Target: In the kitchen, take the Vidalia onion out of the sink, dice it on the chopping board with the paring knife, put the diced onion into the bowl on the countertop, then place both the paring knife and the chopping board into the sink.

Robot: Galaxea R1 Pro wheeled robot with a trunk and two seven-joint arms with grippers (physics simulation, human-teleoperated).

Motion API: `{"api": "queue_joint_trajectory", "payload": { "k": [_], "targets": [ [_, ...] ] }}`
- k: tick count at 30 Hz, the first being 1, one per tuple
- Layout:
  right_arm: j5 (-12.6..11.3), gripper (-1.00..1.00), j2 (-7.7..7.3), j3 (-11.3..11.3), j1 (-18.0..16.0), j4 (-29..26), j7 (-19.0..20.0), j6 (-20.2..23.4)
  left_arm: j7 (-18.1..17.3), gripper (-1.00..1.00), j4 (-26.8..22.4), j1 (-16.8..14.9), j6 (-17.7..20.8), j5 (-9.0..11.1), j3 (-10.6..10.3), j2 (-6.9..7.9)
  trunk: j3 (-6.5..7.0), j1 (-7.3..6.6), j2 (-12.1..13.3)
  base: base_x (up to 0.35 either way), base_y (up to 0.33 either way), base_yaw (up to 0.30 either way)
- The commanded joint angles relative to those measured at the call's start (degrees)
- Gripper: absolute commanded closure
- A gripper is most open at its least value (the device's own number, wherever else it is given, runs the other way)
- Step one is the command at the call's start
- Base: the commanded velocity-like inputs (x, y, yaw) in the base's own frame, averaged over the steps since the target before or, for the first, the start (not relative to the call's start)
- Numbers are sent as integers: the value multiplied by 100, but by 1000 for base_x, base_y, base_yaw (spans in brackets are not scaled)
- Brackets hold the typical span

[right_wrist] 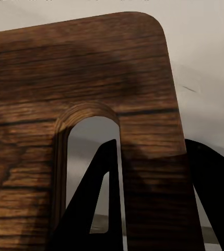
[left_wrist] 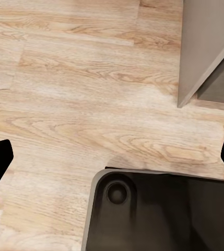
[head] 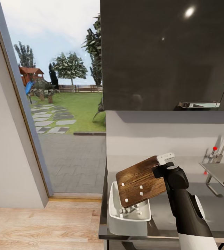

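Note:
My right gripper (head: pixel 163 166) is shut on the chopping board (head: pixel 140 180) at its handle end and holds it tilted down over the white bowl (head: pixel 122 227). A few small white onion dice (head: pixel 141 188) still cling to the board, and several more lie in the bowl under its low edge. In the right wrist view the board (right_wrist: pixel 91 78) and its handle slot are close up, with a dark finger (right_wrist: pixel 98 209) behind it. My left gripper (left_wrist: pixel 112 157) hangs open over the wooden floor. The paring knife is out of view.
The bowl stands at the left end of the grey countertop (head: pixel 209 208). The sink (head: pixel 223 175) and chrome tap (head: pixel 223 146) with a red dot are at the right. A dark wall cabinet (head: pixel 167 52) hangs overhead. A glass door (head: pixel 56 104) to the garden is on the left.

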Motion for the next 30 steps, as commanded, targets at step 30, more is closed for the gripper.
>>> {"api": "queue_joint_trajectory", "payload": {
  "k": [30],
  "targets": [
    [603,100,88,-8,-116,-48,68,0,-35,-100,-10,3,-4,-34,49,-7,-1,2,-3,0,0,0]
  ]
}}
